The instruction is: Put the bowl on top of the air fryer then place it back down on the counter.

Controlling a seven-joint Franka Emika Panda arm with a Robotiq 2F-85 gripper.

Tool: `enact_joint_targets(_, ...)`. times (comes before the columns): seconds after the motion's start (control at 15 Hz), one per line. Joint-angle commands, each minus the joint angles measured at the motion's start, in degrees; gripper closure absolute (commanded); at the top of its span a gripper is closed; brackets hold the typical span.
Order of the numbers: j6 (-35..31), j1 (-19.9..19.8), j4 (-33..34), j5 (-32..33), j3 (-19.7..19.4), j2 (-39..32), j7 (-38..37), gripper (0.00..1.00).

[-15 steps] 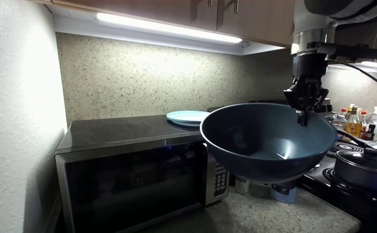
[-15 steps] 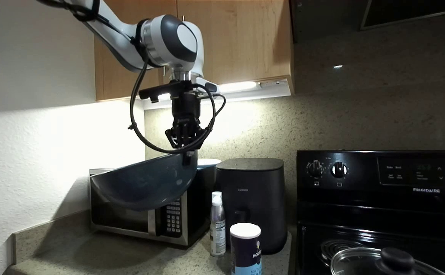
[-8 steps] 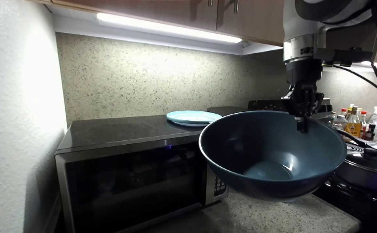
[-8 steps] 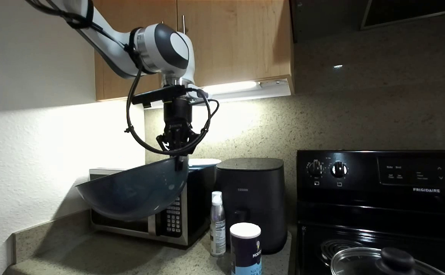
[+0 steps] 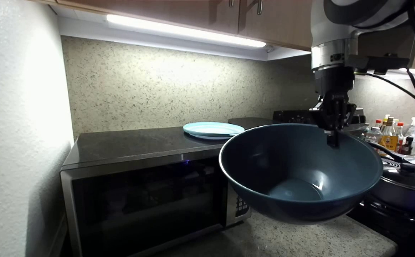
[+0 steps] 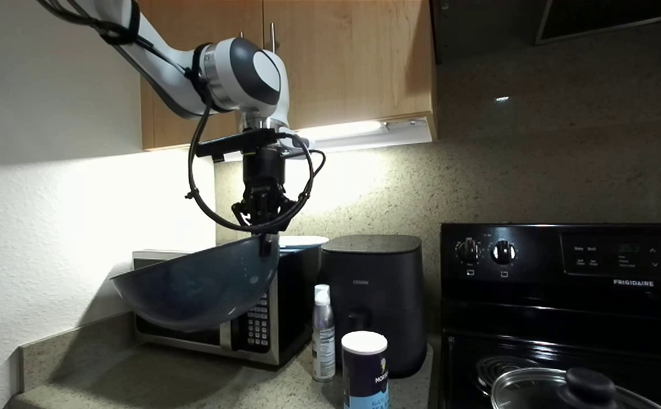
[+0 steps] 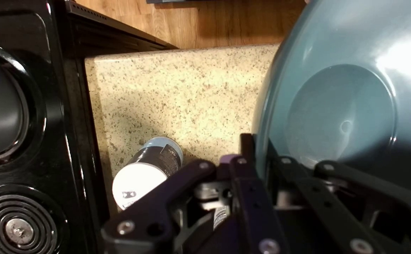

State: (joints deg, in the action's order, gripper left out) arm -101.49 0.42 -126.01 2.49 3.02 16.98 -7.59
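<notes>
My black two-fingered gripper grasps the rim of a large, deep, round teal-blue bowl, one finger inside and one outside. In an exterior view, the bowl hangs tilted, its left side lower, above a speckled beige stone counter. It is on the near side of a steel-fronted black microwave topped by a pale-blue round plate. Right of the microwave stands a boxy black air fryer, apart from the bowl. Nearer stand a slim silver bottle and a dark, white-lidded cylindrical canister.
</notes>
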Motion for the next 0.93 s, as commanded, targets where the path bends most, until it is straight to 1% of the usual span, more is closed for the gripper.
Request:
enact_joint_targets(0.0,-0.9,1.9,-4.1,0.4,1.2,1.6,3.0,0.94)
enact_joint_targets(0.2,-1.5,4.2,-8.1,0.9,3.3,2.1,3.0,0.94)
enact_joint_targets(0.4,-1.2,6.5,-10.5,1.2,5.2,2.0,3.1,0.94)
enact_joint_targets(0.6,-0.8,7.7,-11.0,0.9,6.0,1.4,3.5,0.94)
enact_joint_targets(0.67,-0.3,7.5,-10.1,0.2,6.1,0.0,1.3,0.94)
enact_joint_targets(0.87,-0.3,7.6,-10.2,0.2,6.2,-0.3,1.2,0.93)
